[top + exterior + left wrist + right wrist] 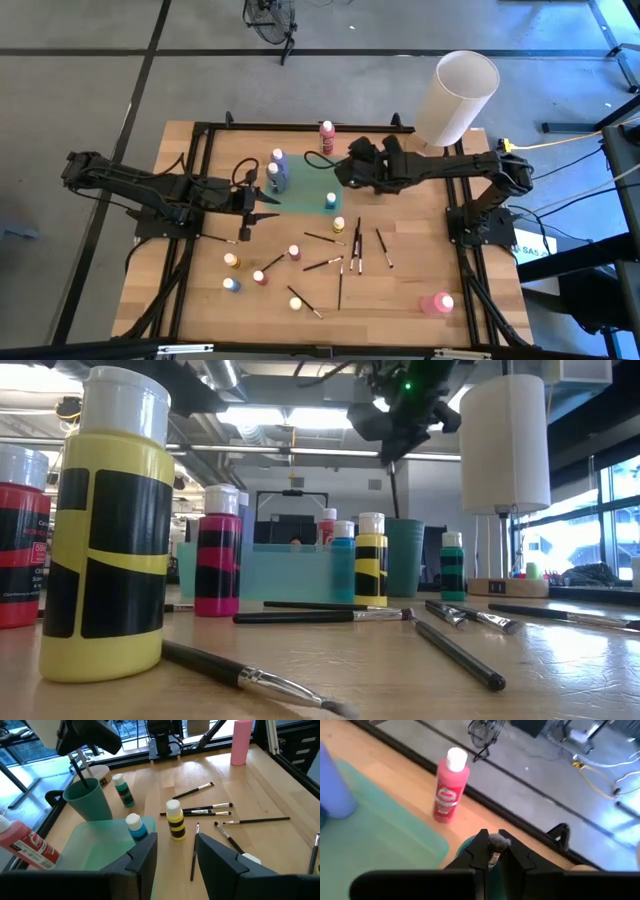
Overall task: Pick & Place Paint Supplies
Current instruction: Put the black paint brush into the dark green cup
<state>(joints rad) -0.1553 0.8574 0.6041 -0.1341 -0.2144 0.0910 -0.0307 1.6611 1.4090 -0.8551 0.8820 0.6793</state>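
1. Wooden table (400,290) on a black frame, grey floor around it; a big white cylinder (457,97) stands at its far right corner and is no part of the job.
2. Green tray (305,180) in the far middle: two tall bottles, one bluish (278,158), stand at its left end and a small blue bottle (331,200) on its near edge. That looks like the only sorted stock so far.
3. Teal cup (90,800) beside the tray: the right gripper (491,847) hangs over it, jaws clamped on a brush (496,841), bristles up. I judge this brush is about to go in.
4. Left gripper (175,852) hovers just off the tray's near-left side, jaws apart, holding nothing.
5. Left to do, most of it: a tall pink bottle (437,303) near right, a red bottle (327,131) at the far edge, small bottles (231,260) scattered near left.
6. Loose brushes (352,250) lie in the middle, several in all.
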